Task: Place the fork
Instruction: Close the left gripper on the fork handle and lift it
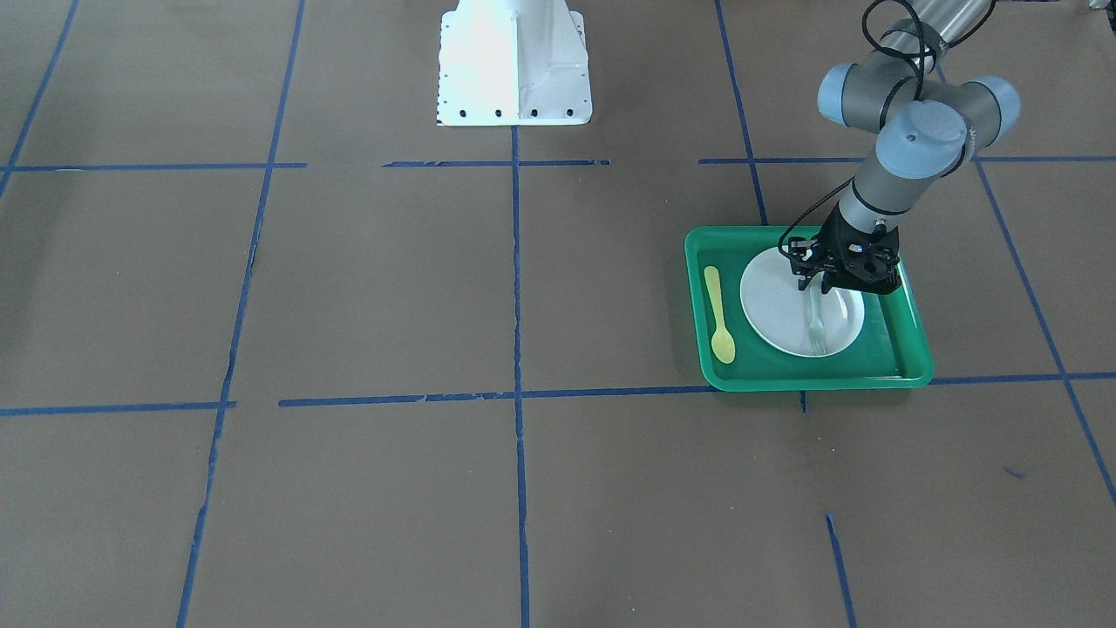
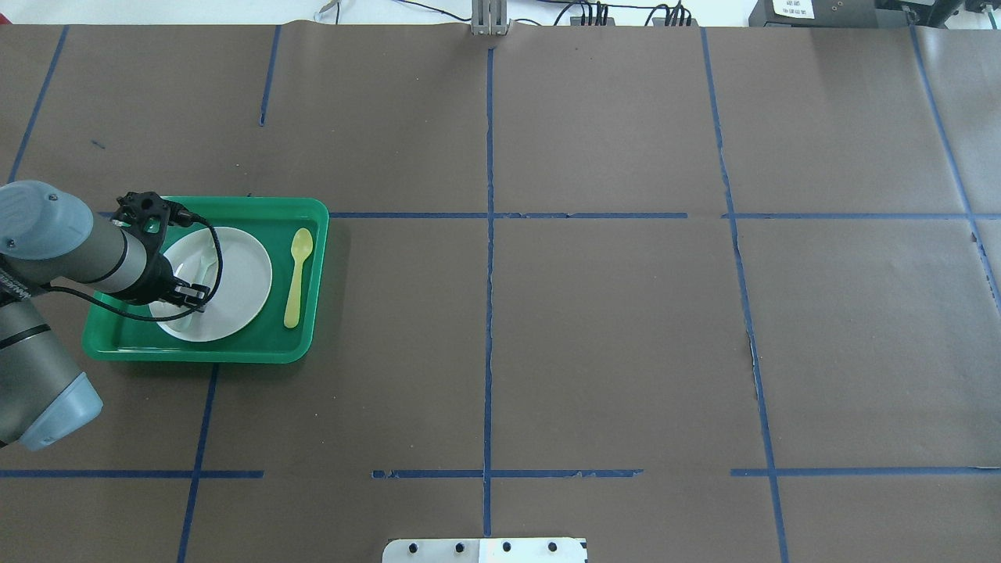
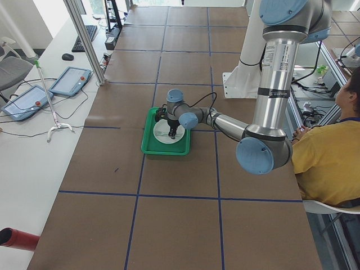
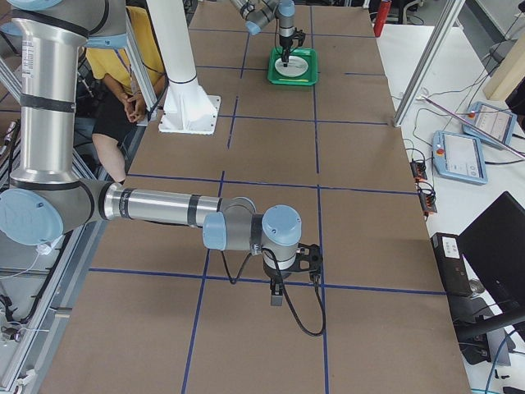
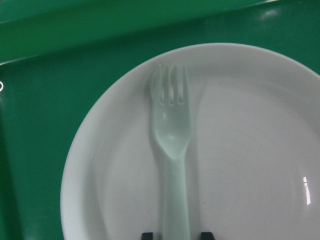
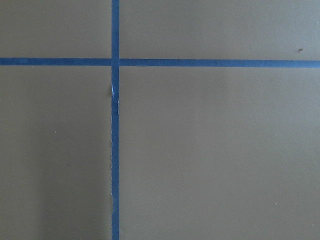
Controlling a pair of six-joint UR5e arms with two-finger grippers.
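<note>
— Brown surface (image 2: 610,352), crossed by blue tape lines (image 2: 489,313), right?
— Yes, and a green tray (image 2: 258,205) sits on it at the robot's left side.
— What's in the tray?
— A white plate (image 2: 242,281), with the left gripper (image 1: 814,284) low over the part nearest the robot, pointing down.
— Closed?
— No, its fingers (image 5: 207,236) stand apart.
— And the right gripper (image 4: 277,295)?
— Over bare surface, well apart from the tray. I cannot tell whether it is spread or closed.
— The spoon (image 2: 295,274)?
— Yellow, flat on the tray floor beside the plate, not touching it, bowl away from the robot.
— The fork (image 5: 172,135)?
— Flat on the plate, tines away from the robot. Its handle runs between the left fingers, with a gap on each side.
</note>
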